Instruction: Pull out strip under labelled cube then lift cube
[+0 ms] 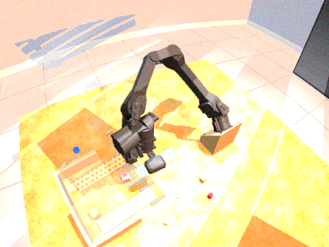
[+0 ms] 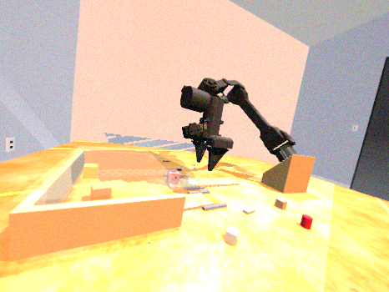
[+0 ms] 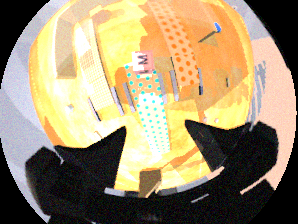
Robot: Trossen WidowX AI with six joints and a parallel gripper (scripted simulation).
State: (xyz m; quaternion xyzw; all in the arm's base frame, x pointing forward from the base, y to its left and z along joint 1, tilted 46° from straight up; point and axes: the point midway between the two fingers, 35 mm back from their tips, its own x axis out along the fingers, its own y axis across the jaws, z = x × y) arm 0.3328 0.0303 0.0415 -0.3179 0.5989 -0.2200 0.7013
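Gripper (image 1: 142,163) (image 2: 204,164) (image 3: 156,125) is hanging open over the table, nothing between the fingers. Wrist view is showing the letter M on the labelled cube (image 1: 125,177) (image 2: 174,177) (image 3: 142,61); in the top view that letter is too blurred to read. Cube is sitting ahead of the fingers on the far end of the teal-dotted strip (image 1: 140,171) (image 2: 214,182) (image 3: 151,112), whose near end is reaching back between the fingertips in the wrist view. Exterior view is showing both fingers pointing down; from the top, the gripper body is hiding part of the strip. Red cylinder (image 1: 210,195) (image 2: 306,222) is showing in top and exterior, not in wrist. Orange-dotted strip (image 1: 100,171) (image 3: 181,50) is lying beside the teal one, washed out in the exterior view.
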